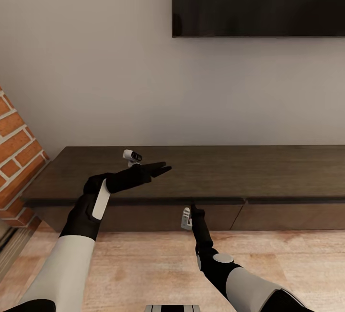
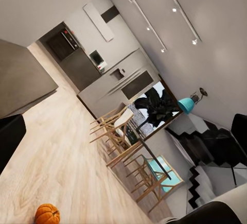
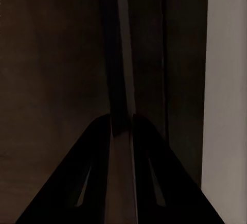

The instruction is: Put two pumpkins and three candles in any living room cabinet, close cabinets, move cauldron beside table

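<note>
The cabinet (image 1: 191, 178) is a long, low dark-brown console under the TV (image 1: 258, 1), drawers looking flush. Right hand (image 1: 192, 206) sits nearly clenched at the drawer's top edge around 6 o'clock; left hand (image 1: 160, 168), can't tell its grip, hovers over the top surface. One orange pumpkin (image 2: 47, 214) sits on open wood floor (image 2: 67, 167).

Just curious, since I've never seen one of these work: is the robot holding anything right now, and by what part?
The left gripper holds nothing. The right gripper sits at the top edge of the cabinet drawer front, jaws either side of it; a firm grip cannot be told.

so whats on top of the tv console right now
The cabinet top is bare; the left gripper hovers over it. Drawer fronts look shut, so the contents are hidden.
</note>
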Robot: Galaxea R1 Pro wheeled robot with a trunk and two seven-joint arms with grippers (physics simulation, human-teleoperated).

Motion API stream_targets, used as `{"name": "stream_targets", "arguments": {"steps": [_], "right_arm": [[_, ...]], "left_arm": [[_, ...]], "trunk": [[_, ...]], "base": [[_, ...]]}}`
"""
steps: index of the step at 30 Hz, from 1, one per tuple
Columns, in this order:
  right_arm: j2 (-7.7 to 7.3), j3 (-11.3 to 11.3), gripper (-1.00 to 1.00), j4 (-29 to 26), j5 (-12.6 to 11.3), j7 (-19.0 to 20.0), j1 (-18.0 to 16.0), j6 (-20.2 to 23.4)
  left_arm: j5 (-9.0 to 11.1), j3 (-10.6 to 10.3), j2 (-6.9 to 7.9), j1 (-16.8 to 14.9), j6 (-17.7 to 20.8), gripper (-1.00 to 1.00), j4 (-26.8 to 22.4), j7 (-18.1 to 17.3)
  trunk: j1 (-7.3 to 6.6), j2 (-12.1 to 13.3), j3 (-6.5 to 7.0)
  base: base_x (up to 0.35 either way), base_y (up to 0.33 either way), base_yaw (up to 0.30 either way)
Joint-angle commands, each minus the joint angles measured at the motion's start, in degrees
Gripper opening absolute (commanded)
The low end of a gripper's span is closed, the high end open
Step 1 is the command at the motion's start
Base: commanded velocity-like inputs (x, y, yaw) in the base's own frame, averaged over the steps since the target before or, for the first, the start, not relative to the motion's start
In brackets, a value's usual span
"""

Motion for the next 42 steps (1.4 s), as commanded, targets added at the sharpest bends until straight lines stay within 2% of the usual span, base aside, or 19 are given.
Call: {"name": "stream_targets", "arguments": {"steps": [1, 13, 38, 39, 42], "right_arm": [[0.0, -0.2, -1.0, 0.1, -0.6, 0.4, 0.0, -0.4], [0.0, -0.2, -1.0, -0.1, -0.6, 0.2, 0.0, -0.6], [0.0, -0.2, -1.0, -0.1, -0.5, 0.3, 0.0, -0.7], [0.0, -1.0, -1.0, -0.3, -0.7, 0.3, -0.4, -0.8], [0.0, -0.8, -1.0, -0.3, -0.6, 0.6, -0.8, -0.8]], "left_arm": [[0.0, 0.0, 0.0, 0.0, 0.0, 1.0, 0.0, 0.0], [0.0, 0.0, -0.04, 0.0, 0.0, 1.0, 0.0, 0.1], [0.0, 0.0, -0.04, 0.0, 0.0, 1.0, -0.2, 0.1], [0.0, 0.2, 0.01, 0.3, 0.0, 1.0, -0.1, -0.1], [0.0, 0.2, 0.01, 0.7, 0.0, 1.0, -0.1, -0.1]], "trunk": [[0.01, 0.0, 0.0], [0.01, 0.0, 0.0], [0.01, 0.0, 0.0], [0.01, 0.0, 0.02], [0.01, 0.0, 0.02]], "base": [[0.0, 0.0, 0.0], [-0.1, 0.0, 0.0], [-0.34, 0.0, 0.0], [0.0, 0.0, 0.0], [0.0, 0.0, 0.0]]}}
